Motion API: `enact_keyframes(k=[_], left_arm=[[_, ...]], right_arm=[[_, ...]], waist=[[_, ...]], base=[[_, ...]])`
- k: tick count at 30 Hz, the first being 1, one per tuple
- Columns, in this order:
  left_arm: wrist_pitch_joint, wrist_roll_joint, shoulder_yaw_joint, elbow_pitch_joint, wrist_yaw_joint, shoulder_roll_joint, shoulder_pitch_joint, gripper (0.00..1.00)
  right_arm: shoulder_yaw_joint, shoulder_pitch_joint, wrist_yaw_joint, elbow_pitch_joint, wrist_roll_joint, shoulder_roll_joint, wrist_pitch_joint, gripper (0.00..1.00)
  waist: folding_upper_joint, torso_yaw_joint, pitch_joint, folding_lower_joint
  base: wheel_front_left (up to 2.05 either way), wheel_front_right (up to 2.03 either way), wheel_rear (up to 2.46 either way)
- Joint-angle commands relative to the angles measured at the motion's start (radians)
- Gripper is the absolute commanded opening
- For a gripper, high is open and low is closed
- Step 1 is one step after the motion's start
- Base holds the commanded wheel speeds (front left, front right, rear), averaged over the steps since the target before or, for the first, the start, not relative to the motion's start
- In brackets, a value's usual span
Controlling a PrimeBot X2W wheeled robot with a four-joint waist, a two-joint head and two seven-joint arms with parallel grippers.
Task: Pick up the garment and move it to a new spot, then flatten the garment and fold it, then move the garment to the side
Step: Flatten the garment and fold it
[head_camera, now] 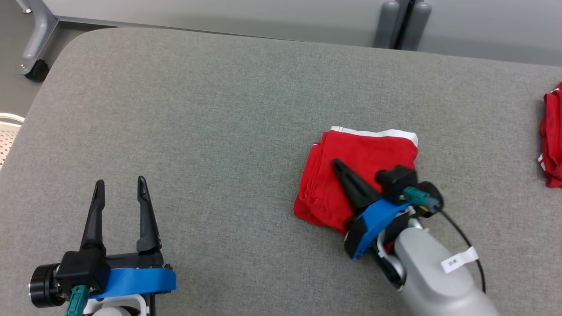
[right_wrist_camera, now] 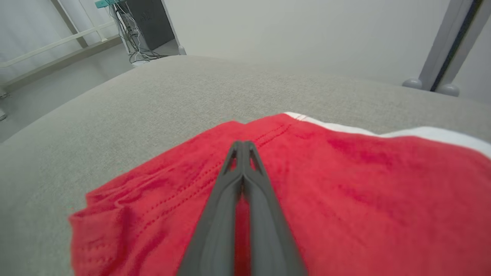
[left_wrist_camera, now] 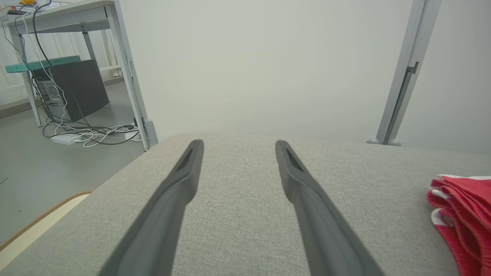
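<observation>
The garment is red with a white waistband along its far edge, and it's lying folded into a small, roughly square packet right of centre on the grey cloth-covered bench. Layered edges are showing down its left side. On top of it is the right gripper, fingers pressed tight together, tips pointing up and left across the red cloth. From the wrist you see it plainly: the right gripper is closed to a single dark point low over the garment, with no fold of fabric caught between the fingers that I can make out. Whether the tips are pressing the cloth or hanging just above it, I can't tell.

Over on the other side, well apart from the garment, the left gripper is spread wide above bare bench, nothing between its fingers.

Out at the bench's right edge, there's a second red cloth, folded up. Past the far left corner, a caster wheel sits on the floor.
</observation>
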State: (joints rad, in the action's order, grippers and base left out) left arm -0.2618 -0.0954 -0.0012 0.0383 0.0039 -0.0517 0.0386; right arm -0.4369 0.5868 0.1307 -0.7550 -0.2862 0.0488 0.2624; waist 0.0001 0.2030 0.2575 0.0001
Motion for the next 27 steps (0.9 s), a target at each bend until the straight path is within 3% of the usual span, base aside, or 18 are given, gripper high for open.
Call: enact_keyframes(k=[1, 8, 12, 16, 22, 23, 24, 27], left_arm=[[-0.004, 0.001, 0.004, 0.004, 0.005, 0.002, 0.009, 1.00], [-0.004, 0.002, 0.005, 0.013, 0.001, 0.002, 0.015, 1.00], [-0.004, 0.009, 0.006, 0.021, -0.009, 0.002, 0.021, 1.00], [-0.004, 0.022, 0.016, 0.029, -0.017, 0.002, 0.017, 1.00], [-0.004, 0.041, 0.044, 0.042, -0.034, -0.004, -0.005, 1.00], [-0.004, 0.043, 0.049, 0.043, -0.035, -0.006, -0.011, 1.00], [-0.004, 0.045, 0.052, 0.044, -0.038, -0.007, -0.014, 1.00], [-0.004, 0.052, 0.073, 0.048, -0.037, -0.014, -0.029, 1.00]], right_arm=[[-0.012, -0.014, 0.000, 0.006, -0.006, 0.004, 0.003, 0.00], [-0.239, -0.053, 0.000, 0.068, -0.136, 0.003, 0.003, 0.00], [-0.301, -0.060, 0.000, 0.090, -0.185, 0.004, 0.003, 0.00], [-0.269, -0.057, 0.000, 0.126, -0.193, 0.004, 0.003, 0.00], [-0.071, -0.103, 0.000, 0.200, -0.101, 0.004, 0.003, 0.00], [-0.032, -0.116, 0.000, 0.216, -0.073, 0.004, 0.003, 0.40], [0.015, -0.131, 0.000, 0.234, -0.048, 0.004, 0.003, 1.00], [0.131, -0.186, 0.000, 0.282, 0.016, 0.005, 0.003, 1.00]], waist=[[-0.0001, 0.000, -0.001, -0.0001], [-0.0001, -0.003, -0.016, -0.0001], [-0.0001, -0.018, -0.028, -0.0001], [-0.0001, -0.046, -0.049, -0.0001], [-0.0001, -0.106, -0.098, -0.0001], [-0.0001, -0.118, -0.107, -0.0001], [-0.0001, -0.128, -0.114, -0.0001], [-0.0001, -0.162, -0.137, -0.0001]], base=[[0.00, 0.00, 0.00], [0.00, 0.00, 0.00], [0.00, 0.00, 0.00], [0.00, 0.00, 0.00], [0.00, 0.00, 0.00], [0.00, 0.00, 0.00], [0.00, 0.00, 0.00], [0.00, 0.00, 0.00]])
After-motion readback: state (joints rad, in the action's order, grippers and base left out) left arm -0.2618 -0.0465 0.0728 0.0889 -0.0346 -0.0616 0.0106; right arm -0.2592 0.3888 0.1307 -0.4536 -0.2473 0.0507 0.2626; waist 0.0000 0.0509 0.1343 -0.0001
